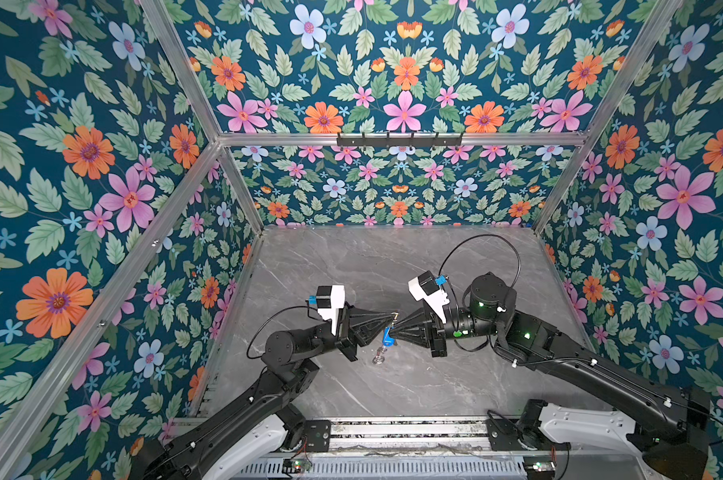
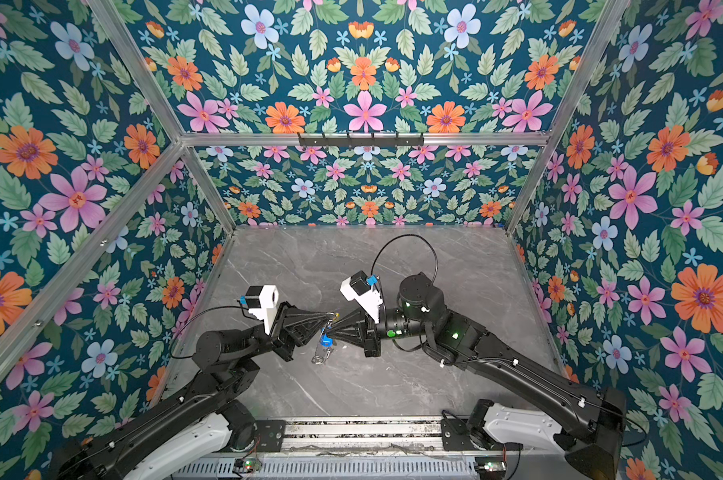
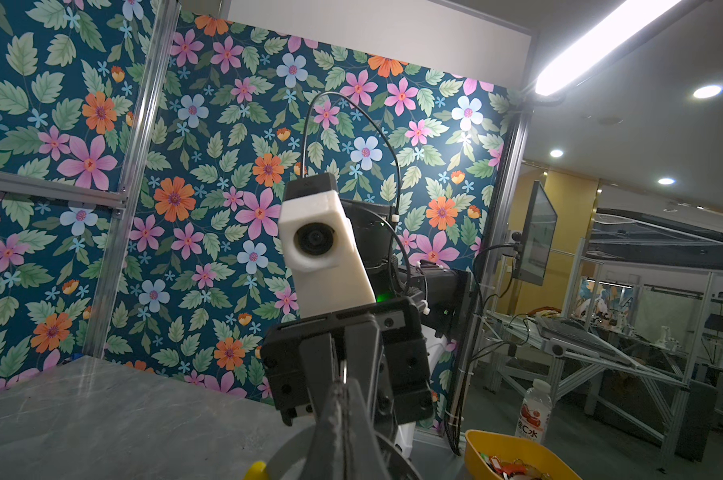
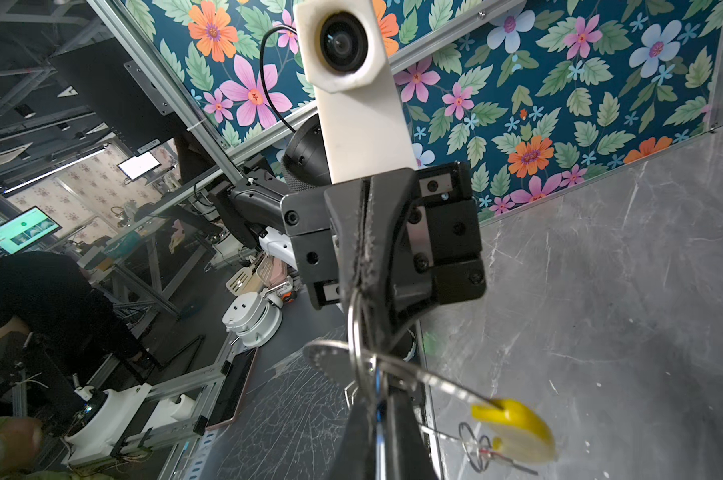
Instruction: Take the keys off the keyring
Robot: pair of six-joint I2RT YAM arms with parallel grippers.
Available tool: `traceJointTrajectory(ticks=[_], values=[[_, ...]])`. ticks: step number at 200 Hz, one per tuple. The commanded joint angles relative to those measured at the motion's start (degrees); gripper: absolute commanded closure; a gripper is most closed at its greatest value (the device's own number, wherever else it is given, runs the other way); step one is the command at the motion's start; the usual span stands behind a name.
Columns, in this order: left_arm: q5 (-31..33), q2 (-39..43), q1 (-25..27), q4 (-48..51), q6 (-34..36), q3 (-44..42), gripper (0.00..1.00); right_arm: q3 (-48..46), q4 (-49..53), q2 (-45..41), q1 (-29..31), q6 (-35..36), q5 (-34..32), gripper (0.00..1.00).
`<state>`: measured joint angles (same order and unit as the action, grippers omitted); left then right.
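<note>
**A:** What are the two grippers made of, and how do they stand?

**B:** Both are matt black plastic wedges that taper to a point. The left end effector [image 1: 391, 317] and right end effector [image 1: 396, 330] meet nearly tip to tip above the grey, marble-veined tabletop [image 1: 351, 266]. Each has its fingers pressed together.

**A:** Pressed on anything?

**B:** In the right wrist view the left one pinches a thin silvery wire split ring [image 4: 356, 328]. The right one is clamped on the key with the blue tag [image 1: 388, 335]. This is a glossy oblong of plastic that sticks out just below its tip (only a blue sliver shows between the fingers from the wrist).

**A:** And the keyring?

**B:** The keyring [image 4: 328, 359] is a flat, thin grey hoop. It hangs directly beneath the two tips, threaded through the split ring. A smooth yellow plastic piece on it swings out on the far side of the right end effector's fingers, with smaller wire rings beside it.

**A:** Does it reach the tabletop?

**B:** Its lowest silvery part sits close below the left end effector in both top views. I cannot tell whether it touches.
</note>
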<state>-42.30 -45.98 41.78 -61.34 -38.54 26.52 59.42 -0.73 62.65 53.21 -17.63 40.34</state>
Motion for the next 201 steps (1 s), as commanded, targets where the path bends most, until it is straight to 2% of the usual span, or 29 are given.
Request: traceJointTrajectory(ticks=[1, 41, 76, 137, 177, 201], values=[[1.87, 0.66, -0.03, -4.23, 1.48, -0.11, 1.0, -0.45, -1.5, -0.72, 0.24, -0.94, 2.78, 1.0], [2.89, 2.28, -0.03, -5.32, 3.83, -0.79, 1.0, -2.83, -4.8, -1.45, 0.18, -3.57, 6.07, 1.0], [2.43, 1.68, -0.1, -6.47, 3.74, -0.86, 1.0, -2.38, 0.67, -2.92, 0.19, -1.42, 0.55, 1.0], [2.31, 2.47, -0.07, -1.53, 5.32, 0.22, 1.0, -2.57, 2.92, -4.33, 0.17, -1.07, -1.41, 1.0], [1.32, 1.16, -0.03, -4.67, 3.92, 0.02, 1.0, -2.47, 1.24, -2.66, 0.16, -2.04, -0.63, 1.0], [0.83, 1.53, -0.03, -1.27, 4.79, 1.04, 1.0, -1.0, 5.38, -3.9, 0.21, -0.22, -2.8, 1.0]])
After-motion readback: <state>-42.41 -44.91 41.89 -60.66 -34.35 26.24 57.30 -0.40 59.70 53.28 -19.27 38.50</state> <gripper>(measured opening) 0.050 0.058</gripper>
